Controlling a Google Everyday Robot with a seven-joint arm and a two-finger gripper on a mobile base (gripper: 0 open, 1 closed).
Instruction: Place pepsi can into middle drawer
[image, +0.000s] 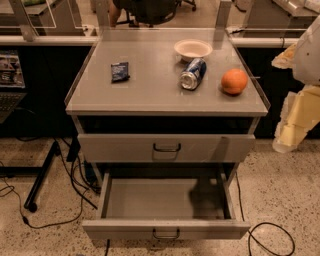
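Nearest: middle drawer, pulled fully out, directly below the pepsi can and closer to the camera. Flat grey front with a dark loop handle, and a bare grey floor inside apart from a dark shadow patch under the can's side. The upper drawer front sits between the can and the open drawer; it's pushed in, same kind of handle. pepsi can is on the cabinet top, lying on its side, silver end facing the camera, blue body angled back toward the bowl. The bowl is just behind the can; touching or a hair apart, can't say. An orange is just right of the can, with a small gap. A dark blue snack packet lies flat well left of the can. gripper is far right of the can, off the cabinet's right edge and higher than the top, seen only as pale white-yellow shapes. It's open. It's holding nothing I can see and is well clear of the can. Black cable loops on the speckled floor, below and right of the can.
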